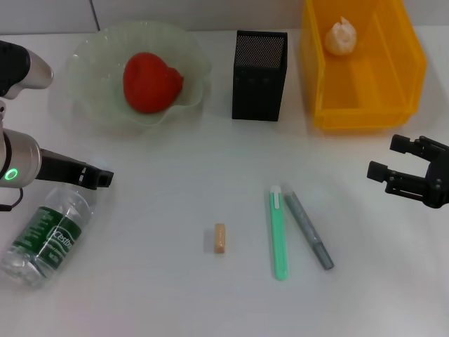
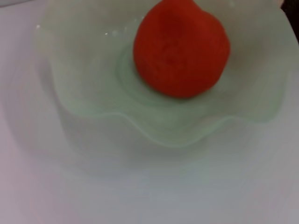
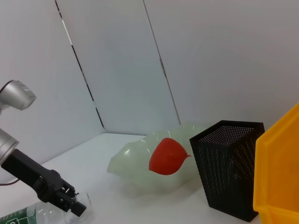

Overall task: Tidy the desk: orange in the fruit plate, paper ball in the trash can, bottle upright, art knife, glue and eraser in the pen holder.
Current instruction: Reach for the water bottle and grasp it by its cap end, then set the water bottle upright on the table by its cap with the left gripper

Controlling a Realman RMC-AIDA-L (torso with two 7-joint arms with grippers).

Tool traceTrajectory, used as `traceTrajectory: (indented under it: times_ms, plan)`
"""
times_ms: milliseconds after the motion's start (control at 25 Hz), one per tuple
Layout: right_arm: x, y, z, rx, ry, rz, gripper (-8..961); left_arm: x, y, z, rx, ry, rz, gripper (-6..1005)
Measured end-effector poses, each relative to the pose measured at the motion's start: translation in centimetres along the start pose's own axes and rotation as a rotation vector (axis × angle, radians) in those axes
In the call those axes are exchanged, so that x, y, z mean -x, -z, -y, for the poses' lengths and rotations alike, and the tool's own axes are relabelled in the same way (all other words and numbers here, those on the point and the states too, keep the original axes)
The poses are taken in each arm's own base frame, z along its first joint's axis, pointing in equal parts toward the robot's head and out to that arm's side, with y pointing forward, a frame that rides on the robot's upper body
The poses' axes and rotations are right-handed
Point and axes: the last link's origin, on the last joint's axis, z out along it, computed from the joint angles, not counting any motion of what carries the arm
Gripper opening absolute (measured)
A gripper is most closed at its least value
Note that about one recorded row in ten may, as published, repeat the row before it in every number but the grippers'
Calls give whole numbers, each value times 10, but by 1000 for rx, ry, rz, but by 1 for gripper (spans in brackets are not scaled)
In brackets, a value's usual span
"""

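The orange (image 1: 149, 82) lies in the pale green fruit plate (image 1: 91, 105); the left wrist view looks down on the orange (image 2: 181, 49) and the plate (image 2: 93, 93). The paper ball (image 1: 341, 36) rests inside the yellow trash can (image 1: 407, 70). A clear bottle (image 1: 49, 235) with a green label lies on its side at the front left. My left gripper (image 1: 105, 177) hovers partly open just above its cap end. A tan eraser (image 1: 220, 239), a green art knife (image 1: 278, 233) and a grey glue stick (image 1: 309, 229) lie on the desk. My right gripper (image 1: 387, 159) stands open at the right, holding nothing.
The black mesh pen holder (image 1: 259, 76) stands between the plate and the trash can. In the right wrist view the pen holder (image 3: 231, 168) is beside the yellow bin (image 3: 278, 177), with the left gripper (image 3: 72, 204) farther off over the bottle (image 3: 28, 215).
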Motion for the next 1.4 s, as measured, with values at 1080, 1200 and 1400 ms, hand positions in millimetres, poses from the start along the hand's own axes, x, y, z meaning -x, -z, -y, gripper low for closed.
traceTrajectory:
  times_ms: [1080,1200,1400]
  plan:
    - [2,7,2,-14,-18,23,845,13,52,9,297,-321,-610,461]
    - [3,6,2,-9,-18,24,844,27,50,16,324,-319,-715,464]
    - [5,5,1,7,-17,27,844,36,47,20,338,-318,-785,469]
